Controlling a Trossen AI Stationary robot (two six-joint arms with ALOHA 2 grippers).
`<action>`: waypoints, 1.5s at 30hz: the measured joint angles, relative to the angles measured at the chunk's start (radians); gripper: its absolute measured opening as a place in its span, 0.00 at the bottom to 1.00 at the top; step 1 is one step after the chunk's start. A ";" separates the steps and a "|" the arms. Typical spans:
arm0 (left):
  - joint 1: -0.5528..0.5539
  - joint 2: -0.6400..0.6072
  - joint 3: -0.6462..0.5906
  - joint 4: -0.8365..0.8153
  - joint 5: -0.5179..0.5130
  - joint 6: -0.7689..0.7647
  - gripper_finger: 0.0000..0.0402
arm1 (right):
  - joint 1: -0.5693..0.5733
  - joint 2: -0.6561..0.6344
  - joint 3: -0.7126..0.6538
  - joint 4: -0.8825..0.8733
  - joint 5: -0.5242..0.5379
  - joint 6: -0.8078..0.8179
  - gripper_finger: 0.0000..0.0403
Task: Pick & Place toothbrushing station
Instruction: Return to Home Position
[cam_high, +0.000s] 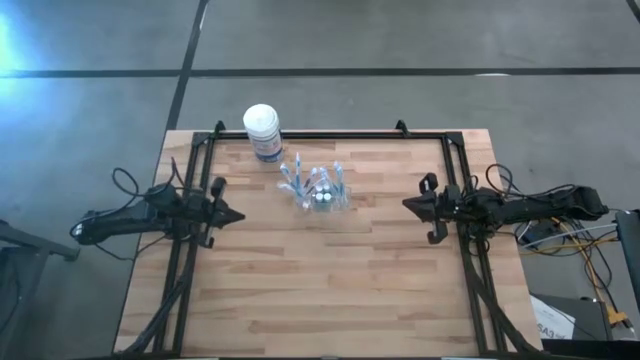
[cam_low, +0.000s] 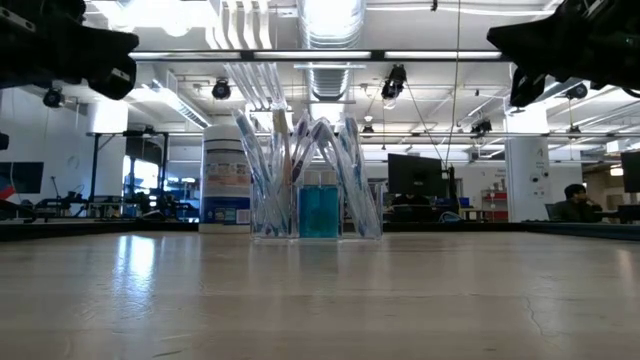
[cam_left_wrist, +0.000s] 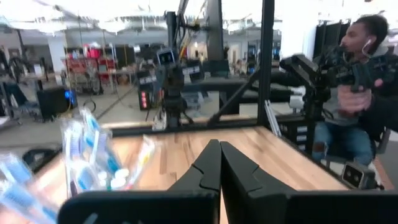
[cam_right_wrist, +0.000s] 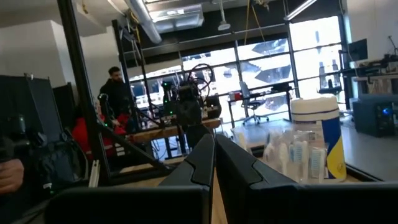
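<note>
As I judge it, the main risk from here is a careless sweep on the way home. The transparent organizer (cam_high: 322, 196) looks light and top-heavy. Its blue-and-white toothbrushes (cam_low: 262, 150) fan outward well above the rim. A passing finger or wrist would catch the brush heads first and could tip the organizer or flick brushes onto the wooden table (cam_high: 330, 290). The white-lidded tub (cam_high: 263, 130) stands near the organizer, on its far-left side, so a knocked organizer could slide into it. Both my arms are well apart from the organizer, so trouble would come only from a path that cuts toward it or dips low. A person (cam_left_wrist: 364, 93) sits beyond the table on the organizer's right side. A wide outward swing there is the other thing I would avoid.

My left gripper (cam_high: 232, 214) is well to the left of the organizer. The arm is stretched out level and points toward the organizer, with the fingers pressed together and nothing between them. My right gripper (cam_high: 408, 204) mirrors it well to the right of the organizer, also pointing inward, fingers together and empty. In the low view, both grippers ride higher than the organizer's brush tips.
</note>
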 joint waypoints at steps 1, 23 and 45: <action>0.000 0.000 0.000 -0.016 0.000 0.000 0.00 | 0.000 -0.002 0.000 0.000 0.000 0.000 0.03; 0.000 -0.001 -0.101 0.066 0.022 -0.097 0.02 | -0.001 -0.001 0.000 -0.027 0.051 -0.024 0.03; 0.000 0.007 -0.103 0.062 0.019 -0.112 0.03 | -0.001 -0.001 0.000 -0.029 0.050 -0.017 0.03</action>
